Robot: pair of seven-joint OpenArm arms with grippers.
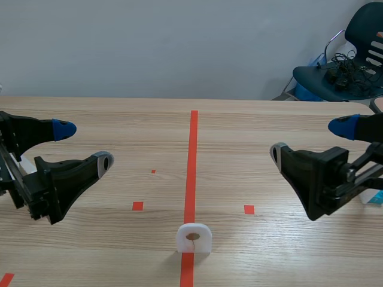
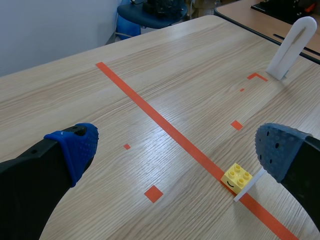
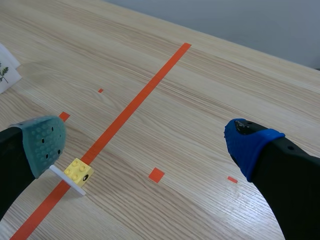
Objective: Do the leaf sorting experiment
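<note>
Scene view: both claws gape wide, nothing held. The left gripper [image 1: 84, 145] and right gripper [image 1: 311, 140] flank the orange-red centre line, and a small round-topped white plastic stand [image 1: 193, 237] sits on that line.

Left wrist view: a yellow toy brick [image 2: 237, 176] backs that stand, just ahead of the open fingers.

Right wrist view: there's a white upright sign [image 3: 6, 72] printed with a green sprig, standing well beyond the brick. Pickup looks like the first move. Go in low and pinch an edge, because flat paper slips.
</note>
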